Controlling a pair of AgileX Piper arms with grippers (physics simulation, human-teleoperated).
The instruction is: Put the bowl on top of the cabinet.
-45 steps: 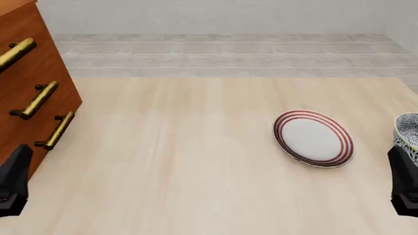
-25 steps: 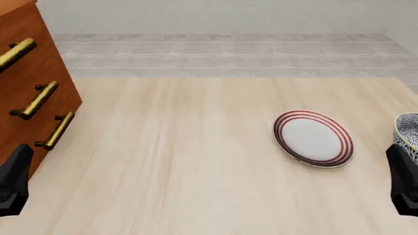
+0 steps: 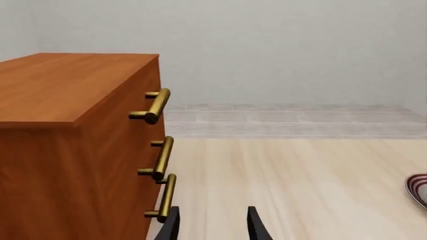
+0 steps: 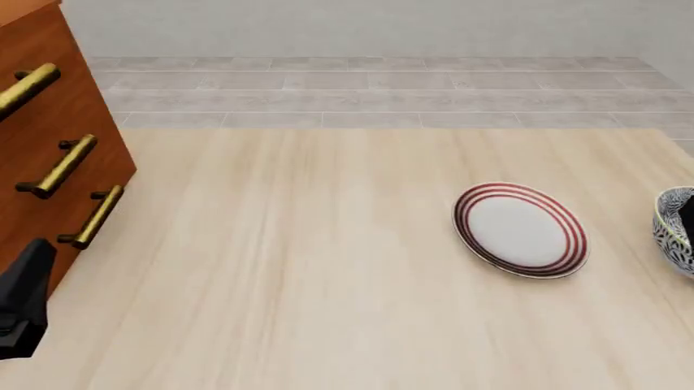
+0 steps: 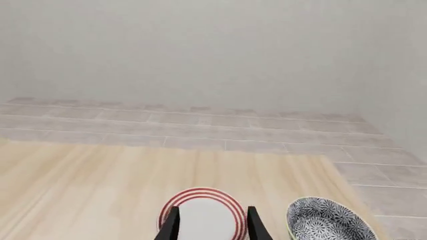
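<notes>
Black fingers of our left gripper point(image 3: 212, 227) and right gripper point(image 5: 211, 226) stand apart, holding nothing. Beyond lies the red-ringed plate point(image 4: 521, 229), the patterned bowl point(image 5: 325, 220) just beside it on the table point(image 4: 304, 268); the wooden cabinet point(image 3: 73, 145) stands far left.

Patterned bowl point(image 4: 674, 231) upright, cabinet point(image 4: 44, 138) opposite.

White plate w/ red rings point(image 4: 521, 229) is lying flat on the pale wood desk point(image 4: 304, 268), toward its right edge, approx. midway btwn near and far edges. Grey tiled floor point(image 4: 369, 89) is showing past the desk's far edge, w/ a plain wall behind.
</notes>
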